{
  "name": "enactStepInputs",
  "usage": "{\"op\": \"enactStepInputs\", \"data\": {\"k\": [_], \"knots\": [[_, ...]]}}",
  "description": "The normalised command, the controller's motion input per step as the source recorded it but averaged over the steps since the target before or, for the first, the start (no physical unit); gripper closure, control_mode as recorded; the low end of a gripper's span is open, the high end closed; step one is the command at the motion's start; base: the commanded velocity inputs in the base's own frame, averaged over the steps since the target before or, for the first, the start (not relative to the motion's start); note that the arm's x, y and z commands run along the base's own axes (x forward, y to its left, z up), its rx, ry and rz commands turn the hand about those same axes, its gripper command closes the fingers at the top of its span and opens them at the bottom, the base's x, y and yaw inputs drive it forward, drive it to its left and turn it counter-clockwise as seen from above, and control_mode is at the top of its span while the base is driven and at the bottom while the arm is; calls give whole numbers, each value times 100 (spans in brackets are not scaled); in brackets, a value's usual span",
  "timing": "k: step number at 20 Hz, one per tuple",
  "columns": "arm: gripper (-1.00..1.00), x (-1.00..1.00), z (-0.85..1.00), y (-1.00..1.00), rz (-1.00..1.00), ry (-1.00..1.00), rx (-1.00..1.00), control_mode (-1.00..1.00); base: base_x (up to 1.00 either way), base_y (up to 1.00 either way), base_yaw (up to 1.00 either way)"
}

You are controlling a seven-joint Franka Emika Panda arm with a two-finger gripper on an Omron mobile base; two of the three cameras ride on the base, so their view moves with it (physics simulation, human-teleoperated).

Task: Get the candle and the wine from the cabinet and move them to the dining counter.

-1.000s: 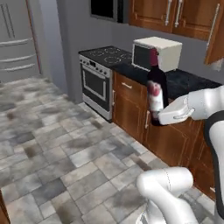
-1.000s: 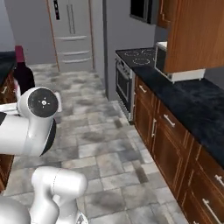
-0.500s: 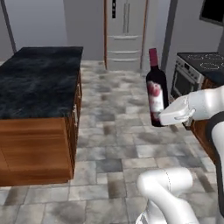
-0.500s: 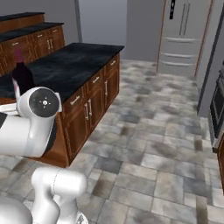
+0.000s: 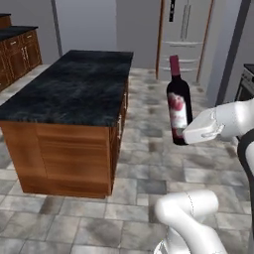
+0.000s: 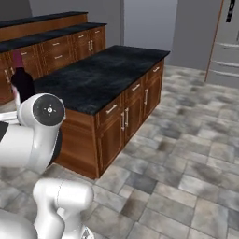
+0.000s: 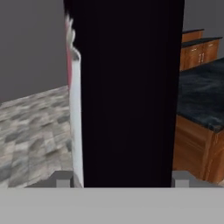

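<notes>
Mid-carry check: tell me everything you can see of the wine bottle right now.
The wine is a dark glass bottle with a dark red neck capsule and a red-and-white label. It stands upright in the air, clamped low on its body by the pincer, above the tiled floor and beside the dining counter. In the hand view its dark body sits between the fingertips.

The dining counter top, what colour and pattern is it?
Black marble dining counter top with faint white veins; clearest in the left base view.

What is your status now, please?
Gripper shut on wine, bottle upright. Dining counter ahead to the left. Nothing in the way.
</notes>
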Motion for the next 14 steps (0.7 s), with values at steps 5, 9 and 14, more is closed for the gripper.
{"op": "enactStepInputs", "data": {"k": [5, 9, 14], "knots": [[100, 0, 0, 0, 0, 0, 0, 100, 39, 66, 13], [100, 0, 0, 0, 0, 0, 0, 100, 43, 69, 6], [100, 0, 0, 0, 0, 0, 0, 100, 53, 72, -4]]}}
